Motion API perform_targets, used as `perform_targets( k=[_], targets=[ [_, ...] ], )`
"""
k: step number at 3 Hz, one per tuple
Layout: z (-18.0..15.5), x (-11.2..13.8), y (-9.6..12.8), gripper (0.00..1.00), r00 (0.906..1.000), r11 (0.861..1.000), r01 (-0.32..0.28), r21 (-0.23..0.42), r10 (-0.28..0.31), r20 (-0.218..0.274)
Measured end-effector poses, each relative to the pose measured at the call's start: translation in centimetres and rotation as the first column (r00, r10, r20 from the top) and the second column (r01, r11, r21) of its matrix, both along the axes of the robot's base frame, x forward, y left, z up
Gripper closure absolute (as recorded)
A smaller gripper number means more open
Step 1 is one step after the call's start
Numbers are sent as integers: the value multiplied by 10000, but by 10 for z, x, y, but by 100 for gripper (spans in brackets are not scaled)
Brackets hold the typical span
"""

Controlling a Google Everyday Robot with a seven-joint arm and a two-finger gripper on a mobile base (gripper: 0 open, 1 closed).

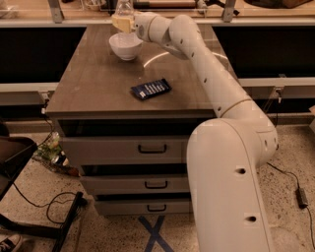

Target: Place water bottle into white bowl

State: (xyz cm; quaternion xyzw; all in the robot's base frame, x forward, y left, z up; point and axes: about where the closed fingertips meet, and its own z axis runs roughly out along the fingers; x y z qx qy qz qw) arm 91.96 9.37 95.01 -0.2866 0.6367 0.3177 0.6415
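Observation:
The white bowl [126,45] sits on the far left part of the brown cabinet top [98,83]. My gripper [123,22] is at the end of the white arm, just above the bowl's far rim. It is shut on the water bottle [124,9], a clear bottle held upright above the bowl. The bottle's top is cut off by the frame's upper edge and its lower part is hidden by the gripper's pale fingers [119,23].
A dark blue packet [151,89] lies near the middle of the cabinet top. The cabinet has three drawers [147,147] in front. My white arm [206,64] crosses the right side of the top. Cables and a dark stand [29,197] are on the floor at left.

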Motion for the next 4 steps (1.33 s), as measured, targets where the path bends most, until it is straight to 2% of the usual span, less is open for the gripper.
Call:
perform_targets(
  k=[1, 4],
  targets=[
    [3, 0, 0, 84, 10000, 10000, -1, 0, 1, -1],
    [5, 0, 0, 13, 10000, 10000, -5, 0, 5, -2]
  ],
)
